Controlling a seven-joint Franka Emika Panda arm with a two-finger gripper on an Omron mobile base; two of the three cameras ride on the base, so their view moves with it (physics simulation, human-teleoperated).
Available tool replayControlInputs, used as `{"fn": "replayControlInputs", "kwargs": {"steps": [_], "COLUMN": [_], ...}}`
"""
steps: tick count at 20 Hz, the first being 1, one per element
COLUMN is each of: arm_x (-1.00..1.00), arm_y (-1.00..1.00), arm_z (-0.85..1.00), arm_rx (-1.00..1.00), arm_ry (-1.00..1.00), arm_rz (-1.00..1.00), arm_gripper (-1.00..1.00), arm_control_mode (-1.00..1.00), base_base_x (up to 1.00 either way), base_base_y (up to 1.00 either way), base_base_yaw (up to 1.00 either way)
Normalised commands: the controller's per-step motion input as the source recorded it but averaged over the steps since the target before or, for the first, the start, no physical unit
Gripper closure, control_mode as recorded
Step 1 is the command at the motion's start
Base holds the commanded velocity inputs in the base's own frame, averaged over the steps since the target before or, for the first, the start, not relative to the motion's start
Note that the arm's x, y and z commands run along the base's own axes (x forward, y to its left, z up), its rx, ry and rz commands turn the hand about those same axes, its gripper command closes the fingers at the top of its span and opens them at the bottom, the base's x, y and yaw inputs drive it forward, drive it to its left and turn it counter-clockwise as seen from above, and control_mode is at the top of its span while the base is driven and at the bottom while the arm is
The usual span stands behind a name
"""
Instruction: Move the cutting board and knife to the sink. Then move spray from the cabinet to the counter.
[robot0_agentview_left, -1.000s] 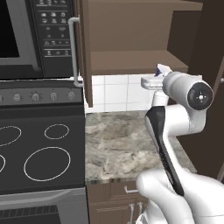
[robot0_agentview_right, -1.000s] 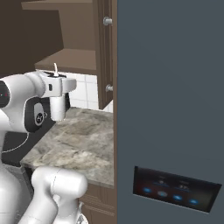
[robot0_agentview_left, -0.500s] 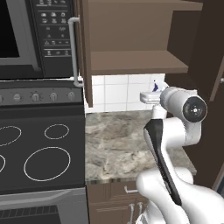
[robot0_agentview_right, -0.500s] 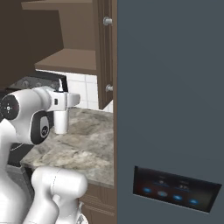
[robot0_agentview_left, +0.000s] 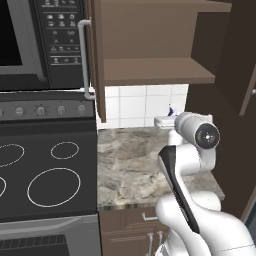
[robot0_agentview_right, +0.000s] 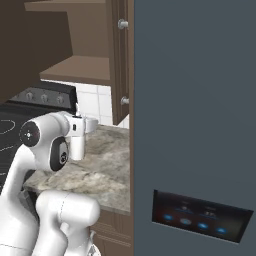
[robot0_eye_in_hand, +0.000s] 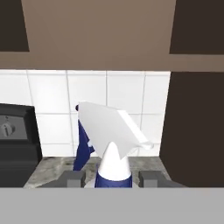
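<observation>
White tiled wall runs behind a grey-beige stone counter (robot0_agentview_left: 135, 165), with a dark wood cabinet (robot0_agentview_left: 150, 70) hanging open above it.

In the hand view, the gripper (robot0_eye_in_hand: 111, 178) holds the spray bottle (robot0_eye_in_hand: 111, 135). Its two dark fingertips (robot0_eye_in_hand: 72, 178) sit on either side of the bottle's neck, narrowed around it, with the white trigger head and blue trigger rising between and above them. The bottle stands upright in the grip. Behind it are the white tiles, the strip of counter at the foot of the wall, and the underside of the cabinet shelf across the top.

From the left base view, the hand reaches out over the back part of the counter, near the wall, and a bit of the bottle's blue and white top (robot0_agentview_left: 170, 111) shows just past the wrist. From the right base view, the white body of the bottle (robot0_agentview_right: 76, 145) hangs below the hand, above the counter; whether its base touches the stone I cannot tell.

The cabinet's lighter brown shelf (robot0_agentview_left: 155, 72) sits above the hand, and its open door (robot0_agentview_right: 119, 60) stands edge-on beside a tall dark grey panel (robot0_agentview_right: 195, 110) with a small lit display. To the left of the counter lies a black stovetop (robot0_agentview_left: 45, 175) with white rings, a row of knobs at its back, and a black microwave (robot0_agentview_left: 45, 40) with a long grey handle above it.
</observation>
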Motion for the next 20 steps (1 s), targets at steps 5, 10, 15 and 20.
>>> {"fn": "replayControlInputs", "kwargs": {"steps": [5,10,15,20], "arm_x": [0.41,0.40,0.36,0.33], "arm_y": [0.00,0.00,0.00,0.00], "arm_z": [-0.46,-0.14,-0.11,-0.20], "arm_rx": [0.01,0.00,0.00,0.03], "arm_ry": [0.09,0.02,0.00,0.00], "arm_rz": [0.00,0.00,0.00,0.00], "arm_gripper": [1.00,1.00,1.00,1.00], "arm_control_mode": [-1.00,-1.00,-1.00,-1.00], "base_base_x": [0.00,0.00,0.00,0.00], "base_base_y": [0.00,0.00,0.00,0.00], "base_base_yaw": [0.00,0.00,0.00,0.00]}}
